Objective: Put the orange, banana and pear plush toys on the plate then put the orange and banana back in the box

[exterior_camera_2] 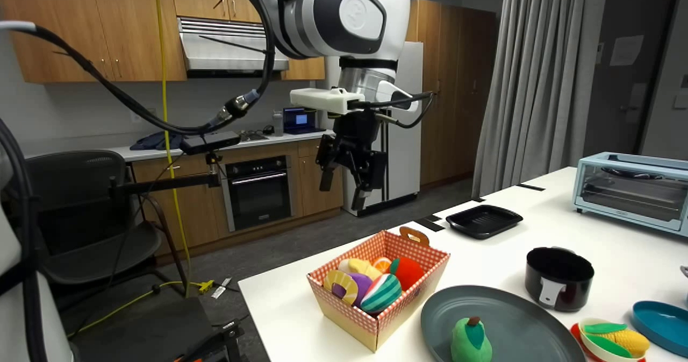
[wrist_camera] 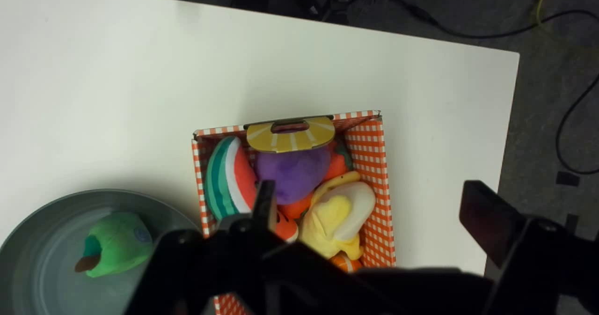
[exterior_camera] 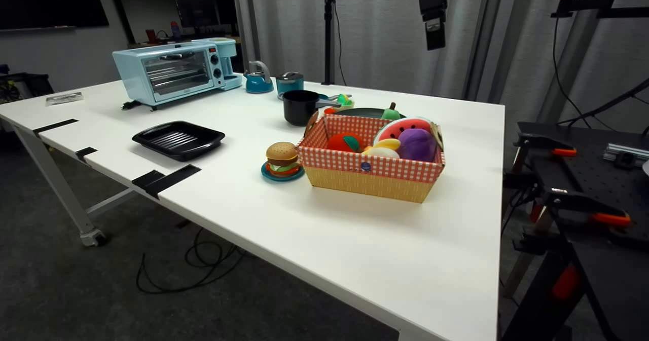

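The green pear (exterior_camera_2: 472,343) stands on the grey plate (exterior_camera_2: 516,311); the wrist view shows the pear (wrist_camera: 119,245) lying within the plate's rim (wrist_camera: 28,226). The red-checked box (exterior_camera_2: 344,319) holds several plush toys. The banana (wrist_camera: 330,216), yellow with a white end, lies on top in the box. The orange (wrist_camera: 345,262) shows partly beside the banana, mostly hidden by my gripper; its slice face (exterior_camera_2: 382,264) shows in an exterior view. My gripper (exterior_camera_2: 343,191) is open and empty, high above the table. In the wrist view its fingers (wrist_camera: 367,207) are wide apart over the box's side.
The box also holds a watermelon (wrist_camera: 234,179), a purple toy (wrist_camera: 292,172) and red toys. Nearby stand a black pot (exterior_camera_2: 559,278), a corn bowl (exterior_camera_2: 613,340), a burger (exterior_camera: 282,158) on a teal plate, a black tray (exterior_camera_2: 484,221) and a toaster oven (exterior_camera: 177,72).
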Robot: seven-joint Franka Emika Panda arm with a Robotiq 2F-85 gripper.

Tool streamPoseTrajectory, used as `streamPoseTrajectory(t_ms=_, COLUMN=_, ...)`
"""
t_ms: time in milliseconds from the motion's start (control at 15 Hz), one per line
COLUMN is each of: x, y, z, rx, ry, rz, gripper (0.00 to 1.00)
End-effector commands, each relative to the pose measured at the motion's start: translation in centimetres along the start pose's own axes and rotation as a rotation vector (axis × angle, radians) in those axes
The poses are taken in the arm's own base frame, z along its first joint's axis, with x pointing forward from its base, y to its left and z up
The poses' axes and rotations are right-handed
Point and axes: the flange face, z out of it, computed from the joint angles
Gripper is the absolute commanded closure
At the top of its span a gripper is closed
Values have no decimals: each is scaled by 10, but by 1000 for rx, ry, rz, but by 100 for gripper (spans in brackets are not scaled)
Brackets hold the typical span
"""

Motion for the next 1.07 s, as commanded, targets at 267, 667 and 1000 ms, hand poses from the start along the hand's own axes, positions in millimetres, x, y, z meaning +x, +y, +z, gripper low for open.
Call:
streamPoseTrajectory(t_ms=267, x=-23, y=6, z=-32, rx=-14, ry=62, rz=37, gripper=0)
streamPoseTrajectory(t_ms=667, x=-15, y=4, z=-31, rx=-4, ry=71, rz=23, gripper=0)
streamPoseTrajectory(t_ms=1000, x=-16, y=5, z=-29, rx=-4, ry=68, rz=24, gripper=0)
